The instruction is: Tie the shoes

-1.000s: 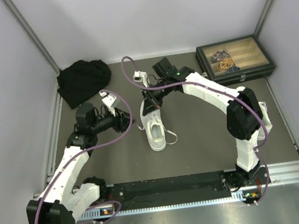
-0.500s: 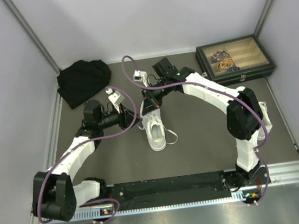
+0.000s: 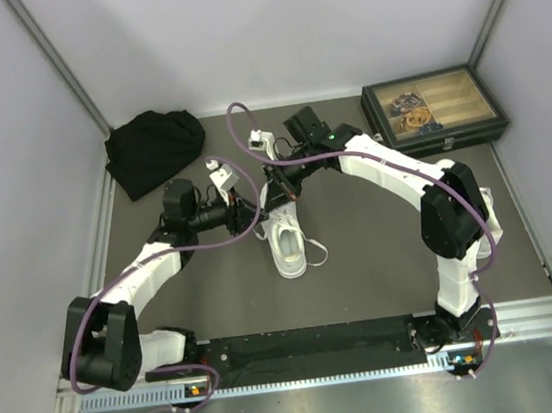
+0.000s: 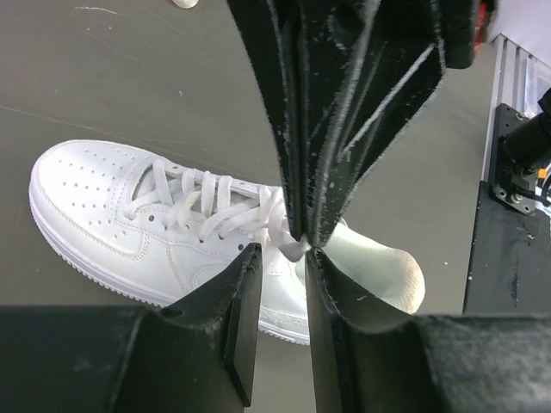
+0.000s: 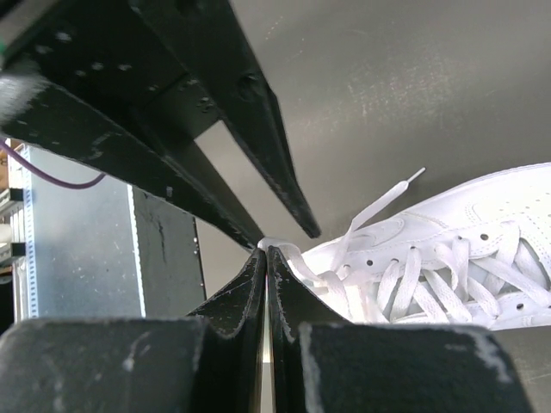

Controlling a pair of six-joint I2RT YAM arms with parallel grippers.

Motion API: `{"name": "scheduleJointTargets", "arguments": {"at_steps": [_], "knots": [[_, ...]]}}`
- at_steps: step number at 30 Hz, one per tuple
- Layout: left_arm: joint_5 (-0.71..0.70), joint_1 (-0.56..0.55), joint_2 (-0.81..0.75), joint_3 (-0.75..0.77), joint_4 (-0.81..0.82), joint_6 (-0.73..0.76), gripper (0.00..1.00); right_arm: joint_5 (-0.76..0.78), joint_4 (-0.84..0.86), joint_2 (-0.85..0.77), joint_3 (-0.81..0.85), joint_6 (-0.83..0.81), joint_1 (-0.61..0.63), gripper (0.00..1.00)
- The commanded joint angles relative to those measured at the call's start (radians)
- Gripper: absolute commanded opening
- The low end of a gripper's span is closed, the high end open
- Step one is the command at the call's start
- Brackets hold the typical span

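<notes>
The right gripper (image 5: 265, 251) is clamped on a lace (image 5: 275, 245) just above the sneaker's (image 3: 286, 244) tongue. The left gripper (image 4: 282, 255) stands slightly apart there, straddling that lace.

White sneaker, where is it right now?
In the top view the white sneaker sits at the centre of the table, heel toward the near edge; the right gripper pinches its lace.

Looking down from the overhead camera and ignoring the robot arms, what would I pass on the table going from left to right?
From the left: crumpled black cloth bundle → all-white low-top sneaker with loose laces → dark rectangular box holding a wooden tray.
</notes>
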Motion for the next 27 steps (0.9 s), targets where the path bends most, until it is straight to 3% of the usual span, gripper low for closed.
{"name": "scheduleJointTargets", "arguments": {"at_steps": [1,5,9,12,19,27], "knots": [[-0.004,-0.007,0.036,0.060,0.059,0.038,0.32,-0.032,0.032,-0.070,-0.005,-0.014,-0.006,0.00],[0.002,-0.012,0.077,0.096,0.071,0.061,0.29,-0.035,0.026,-0.066,-0.005,-0.021,-0.009,0.00],[0.029,-0.012,0.085,0.117,0.050,0.067,0.08,-0.035,0.023,-0.065,-0.001,-0.024,-0.015,0.00],[0.055,-0.010,0.048,0.123,-0.016,0.107,0.00,-0.032,0.020,-0.063,0.002,-0.024,-0.023,0.00],[0.123,-0.012,-0.045,0.126,-0.111,0.133,0.00,-0.034,0.029,-0.051,-0.001,-0.016,-0.026,0.00],[0.072,0.002,-0.134,0.099,-0.179,0.119,0.00,-0.041,0.060,-0.024,0.018,0.012,-0.020,0.00]]}}
